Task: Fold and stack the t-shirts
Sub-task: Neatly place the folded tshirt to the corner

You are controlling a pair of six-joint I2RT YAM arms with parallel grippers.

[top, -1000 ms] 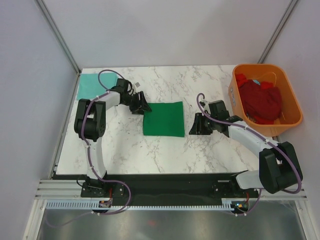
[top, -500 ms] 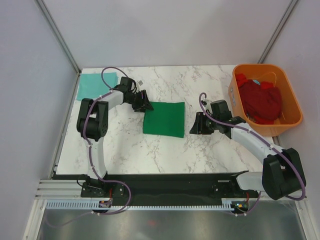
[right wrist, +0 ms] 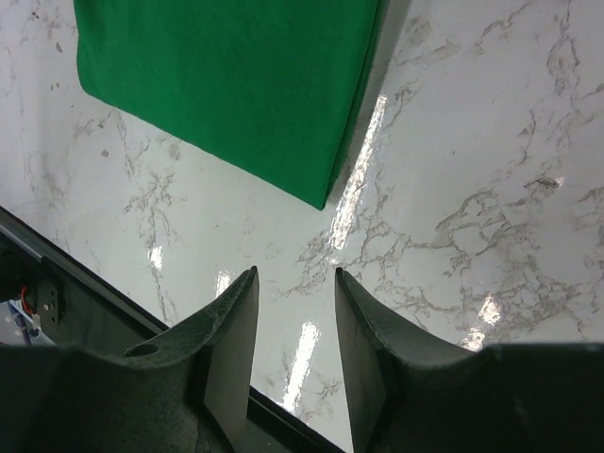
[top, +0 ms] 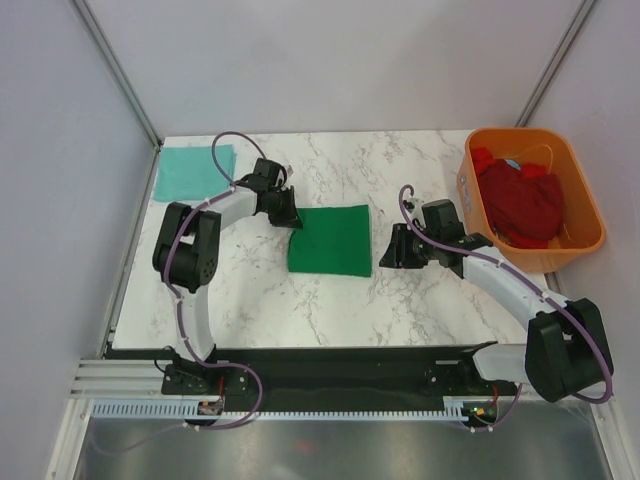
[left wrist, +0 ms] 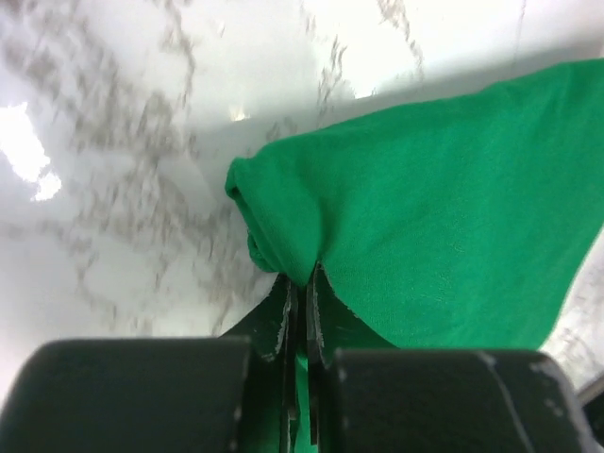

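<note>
Fabric of the folded dark green cotton t-shirt (left wrist: 444, 189) looks light and limp; my left gripper (left wrist: 300, 280) pinches its bunched corner, while the right gripper (right wrist: 294, 283) is spread, holding nothing.

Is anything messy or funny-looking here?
Yes, a little. The green shirt lies folded flat, but its far-left corner is bunched up where the left tool pinches it. The red shirts sit in a crumpled heap in the orange tub, not folded.
</note>
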